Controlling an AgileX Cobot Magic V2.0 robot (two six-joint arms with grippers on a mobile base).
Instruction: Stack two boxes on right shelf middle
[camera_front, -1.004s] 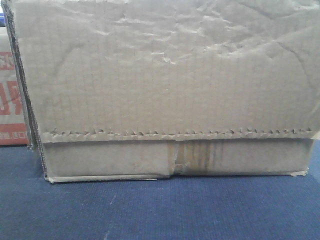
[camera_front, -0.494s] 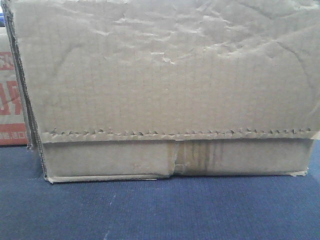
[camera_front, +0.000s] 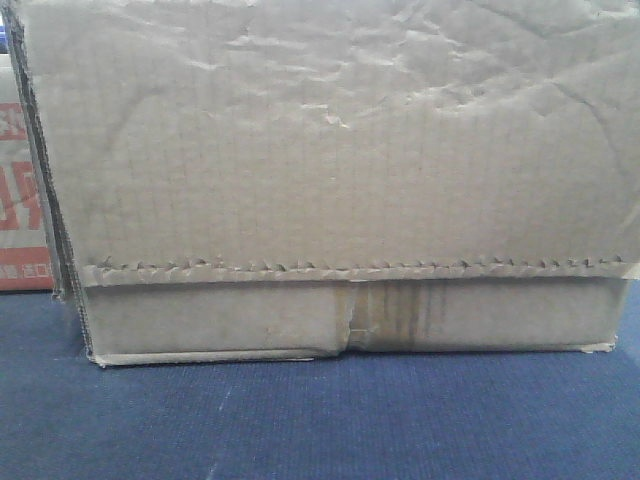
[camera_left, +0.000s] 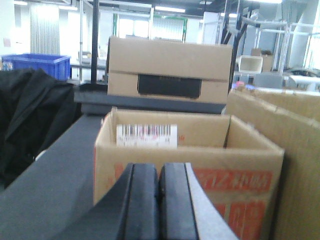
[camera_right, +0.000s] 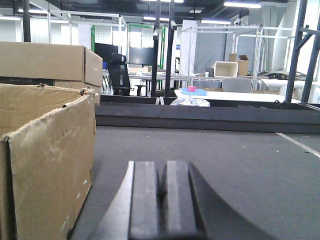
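In the front-facing view a tan carton (camera_front: 330, 180) fills nearly the whole frame. Its broad face is wrinkled, a serrated flap edge runs across the lower part, and a stained seam sits in the middle of the strip below. It stands on a blue surface (camera_front: 320, 420), whose near edge lies bare in front of it. A red-printed box (camera_front: 22, 210) shows just behind the carton's left side.

In the left wrist view the left gripper (camera_left: 159, 175) has its two dark fingers pressed together with nothing between them. Directly ahead stands the red-printed box (camera_left: 190, 175), open at the top, with a barcode label on its inner far wall. Beyond it a closed box (camera_left: 170, 67) with a dark handle slot rests on a dark ledge at the far edge of the grey surface (camera_left: 55, 185). The tan carton's wall (camera_left: 295, 150) rises along the right edge of the frame. Black cloth (camera_left: 30, 120) lies at the left, and a blue bin (camera_left: 37, 64) stands behind it.

In the right wrist view the right gripper (camera_right: 161, 172) is likewise closed and empty. The tan carton (camera_right: 47, 165) stands near its left, ragged rim up, on the grey surface (camera_right: 215, 155). The closed box (camera_right: 50, 62) sits behind it.
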